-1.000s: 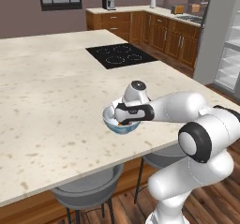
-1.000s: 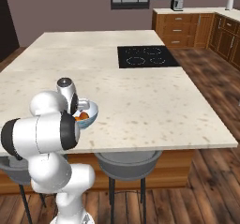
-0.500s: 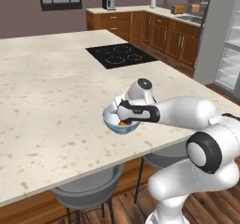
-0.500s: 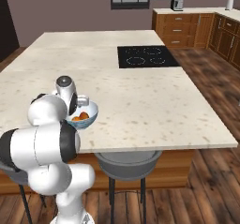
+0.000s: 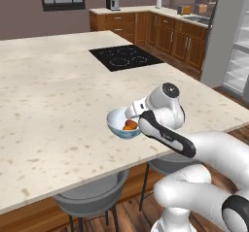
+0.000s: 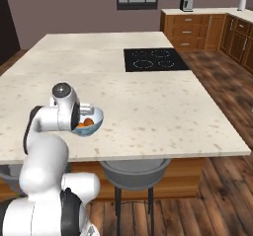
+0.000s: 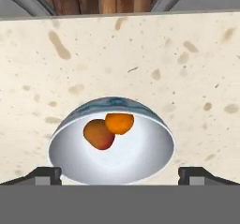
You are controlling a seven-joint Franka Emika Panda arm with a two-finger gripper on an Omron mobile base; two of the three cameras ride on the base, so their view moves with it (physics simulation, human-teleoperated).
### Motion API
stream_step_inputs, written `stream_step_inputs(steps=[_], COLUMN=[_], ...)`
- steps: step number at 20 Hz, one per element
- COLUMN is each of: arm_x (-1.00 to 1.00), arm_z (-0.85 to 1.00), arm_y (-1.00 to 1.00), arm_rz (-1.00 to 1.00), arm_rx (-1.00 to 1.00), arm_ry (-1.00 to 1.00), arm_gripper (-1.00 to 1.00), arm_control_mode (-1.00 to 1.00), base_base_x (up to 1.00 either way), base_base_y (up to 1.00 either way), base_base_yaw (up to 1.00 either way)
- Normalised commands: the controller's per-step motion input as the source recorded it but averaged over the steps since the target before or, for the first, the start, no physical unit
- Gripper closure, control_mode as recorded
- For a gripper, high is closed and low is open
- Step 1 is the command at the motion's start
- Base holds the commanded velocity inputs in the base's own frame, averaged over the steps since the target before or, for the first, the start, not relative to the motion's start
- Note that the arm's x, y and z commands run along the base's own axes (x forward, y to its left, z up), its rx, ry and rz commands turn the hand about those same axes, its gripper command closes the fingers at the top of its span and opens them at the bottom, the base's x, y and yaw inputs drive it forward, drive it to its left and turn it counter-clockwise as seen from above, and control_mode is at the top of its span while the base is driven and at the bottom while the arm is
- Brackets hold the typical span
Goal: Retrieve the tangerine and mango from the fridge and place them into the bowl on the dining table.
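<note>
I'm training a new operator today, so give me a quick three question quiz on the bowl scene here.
1. True or false: the bowl holds two fruits.
2. The bowl sits on: A) the black cooktop B) the dining table near its stool-side edge C) a stool.
3. In the hand view, are the end effector fingertips wide apart or closed?

Key: 1 true; 2 B; 3 wide apart.

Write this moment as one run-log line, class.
bowl: holds tangerine, mango | gripper: open, above bowl | dining table: bowl near edge
</note>
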Motion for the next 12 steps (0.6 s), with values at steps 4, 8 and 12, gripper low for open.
stream_step_inputs(steps=[4, 8, 12], arm_x=[-1.0, -1.0, -1.0], arm_z=[0.57, 0.5, 0.42], arm_y=[-0.62, -0.61, -0.52], arm_rz=[-0.11, -0.08, 0.0], arm_rx=[-0.11, -0.14, -0.13], arm_ry=[0.0, 0.0, 0.0], arm_gripper=[-1.0, -1.0, -1.0], arm_control_mode=[-1.0, -1.0, -1.0], base_base_x=[0.0, 0.0, 0.0], base_base_y=[0.0, 0.0, 0.0], base_base_yaw=[0.0, 0.0, 0.0])
